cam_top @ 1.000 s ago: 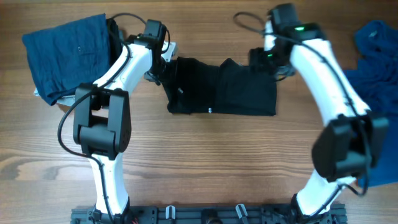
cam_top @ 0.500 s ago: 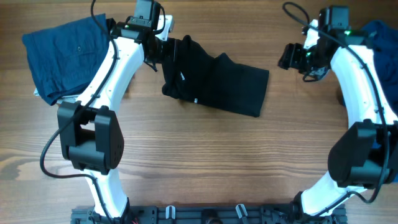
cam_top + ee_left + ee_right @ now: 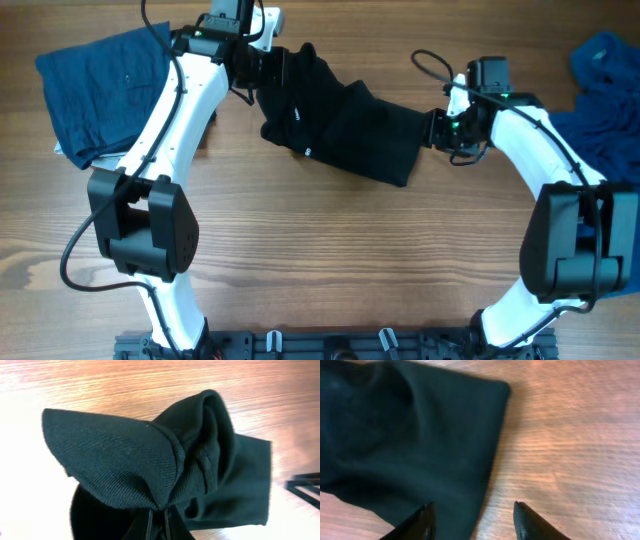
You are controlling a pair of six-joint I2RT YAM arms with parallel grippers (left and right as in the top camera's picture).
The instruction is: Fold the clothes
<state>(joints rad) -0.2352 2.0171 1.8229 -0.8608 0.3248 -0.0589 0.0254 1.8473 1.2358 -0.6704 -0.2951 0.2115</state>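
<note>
- Across the far middle of the wooden table, I see the black short-sleeved polo shirt lying half folded, with its left end bunched up.
- My left fingers are pinched tight on a gathered fold of it.
- My right fingers stand parted at its right edge, gripping nothing.

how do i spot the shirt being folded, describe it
On the wooden table, look at the middle of the far side. The black shirt lies bunched there, one end pinched in the left tool. Both neighbours, the left pile and the right heap, are blue.
</note>
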